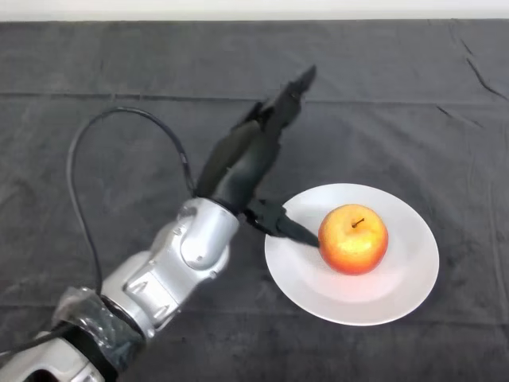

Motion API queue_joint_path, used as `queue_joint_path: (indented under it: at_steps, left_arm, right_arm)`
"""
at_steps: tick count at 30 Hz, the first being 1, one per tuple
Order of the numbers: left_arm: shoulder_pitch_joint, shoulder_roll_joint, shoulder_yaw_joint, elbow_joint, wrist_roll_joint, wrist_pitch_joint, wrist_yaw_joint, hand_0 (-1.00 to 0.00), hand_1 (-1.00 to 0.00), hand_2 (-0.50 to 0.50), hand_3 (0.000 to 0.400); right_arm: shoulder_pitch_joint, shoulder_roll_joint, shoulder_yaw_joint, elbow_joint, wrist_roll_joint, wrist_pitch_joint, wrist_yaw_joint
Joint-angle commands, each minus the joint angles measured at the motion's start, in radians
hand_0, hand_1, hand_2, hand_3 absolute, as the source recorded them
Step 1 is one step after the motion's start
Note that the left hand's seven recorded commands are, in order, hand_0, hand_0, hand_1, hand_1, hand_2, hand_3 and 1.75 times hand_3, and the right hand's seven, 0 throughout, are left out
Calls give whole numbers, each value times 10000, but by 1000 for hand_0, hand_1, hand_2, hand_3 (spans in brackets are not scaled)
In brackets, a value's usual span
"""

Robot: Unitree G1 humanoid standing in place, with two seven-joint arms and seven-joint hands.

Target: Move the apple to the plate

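Note:
A red and yellow apple stands upright on a white plate at the right of centre. My left hand is just left of the plate, above the dark cloth. Its fingers stretch straight toward the far side, away from the apple. Its thumb points right over the plate's rim, and its tip reaches the apple's left side. The hand holds nothing.
The silver-grey arm comes in from the lower left. The dark cloth covers the whole table, with a few creases at the far right.

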State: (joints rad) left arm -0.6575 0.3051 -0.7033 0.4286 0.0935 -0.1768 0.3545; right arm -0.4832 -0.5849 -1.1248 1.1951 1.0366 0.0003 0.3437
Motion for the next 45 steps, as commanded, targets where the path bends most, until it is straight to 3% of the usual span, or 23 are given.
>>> queue_joint_path:
  at_steps: [1, 19, 30, 45]
  left_arm:
    - [-21, 436, 455, -176, -136, -370, 204, 0, 0, 0, 0]
    - [800, 1465, 3453, 621, -978, -1929, 636, 0, 0, 0, 0]
    - [1411, 2110, 5205, 1757, -1486, -2966, 694, 0, 0, 0, 0]
    - [1827, 2745, 7130, 3139, -1968, -3587, 800, 0, 0, 0, 0]
  right_arm:
    - [-120, 119, -41, -308, 115, -116, -35]
    - [-111, 134, -31, -342, 109, -114, -53]
    - [-109, 137, -29, -351, 108, -113, -59]
    - [-112, 131, -33, -340, 112, -112, -56]
